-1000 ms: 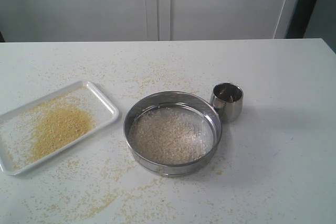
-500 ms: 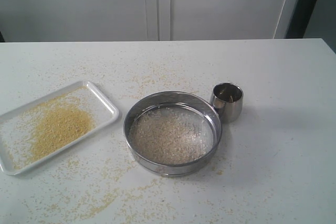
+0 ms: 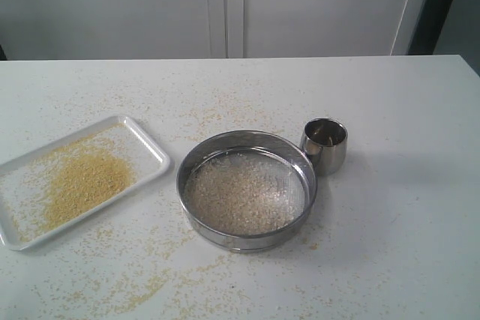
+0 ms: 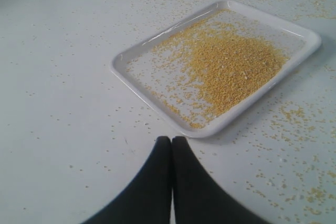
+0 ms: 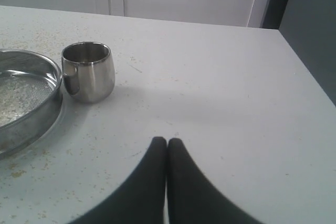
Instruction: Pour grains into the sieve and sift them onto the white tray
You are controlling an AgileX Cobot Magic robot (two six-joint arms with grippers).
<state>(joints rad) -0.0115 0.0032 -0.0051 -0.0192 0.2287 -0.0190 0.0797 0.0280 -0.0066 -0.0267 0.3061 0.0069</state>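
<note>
Where the exterior view looks down on a white table [image 3: 405, 207], the sieve [image 3: 247, 242] sits at centre holding pale, coarse grains [image 3: 240, 198]. The white tray [image 3: 19, 185] lies to its left, apart, carrying fine golden bits. A small steel cup [image 3: 325, 145] stands just beside the sieve's far right rim. Stray granules dot the table.

Left wrist view: the left gripper [image 4: 171, 141] hangs over the table near the tray, jaws pressed together, holding nothing.

Right wrist view: the right gripper [image 5: 167, 141], likewise closed and empty, hovers near cup and sieve.
</note>
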